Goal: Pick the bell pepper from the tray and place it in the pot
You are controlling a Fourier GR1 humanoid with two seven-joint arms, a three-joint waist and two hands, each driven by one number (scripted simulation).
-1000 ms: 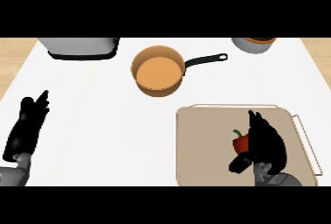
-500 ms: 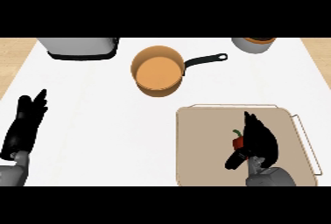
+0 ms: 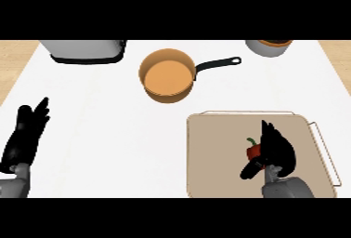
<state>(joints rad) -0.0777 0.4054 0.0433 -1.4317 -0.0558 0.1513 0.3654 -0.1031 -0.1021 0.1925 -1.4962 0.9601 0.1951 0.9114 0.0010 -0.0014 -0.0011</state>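
The red bell pepper (image 3: 253,150) with a green stem lies on the beige tray (image 3: 216,139) at the lower right. My right hand (image 3: 276,149) lies over the pepper's right side and hides part of it. Its fingers point straight up the view and its thumb sticks out just below the pepper. The hand looks open, not curled round the pepper. The orange pot (image 3: 166,76) with a black handle stands at the upper middle of the white counter, well apart from the tray. My left hand (image 3: 24,136) rests open at the left edge, fingers up.
A grey appliance (image 3: 83,50) stands at the back left. At the back right is a grey container (image 3: 269,47). The tray has a thin handle (image 3: 328,153) on its right side. Bare white counter lies between the tray and the pot.
My right hand has shifted slightly left and down, closer over the pepper. The pepper, the pot and my left hand have stayed put.
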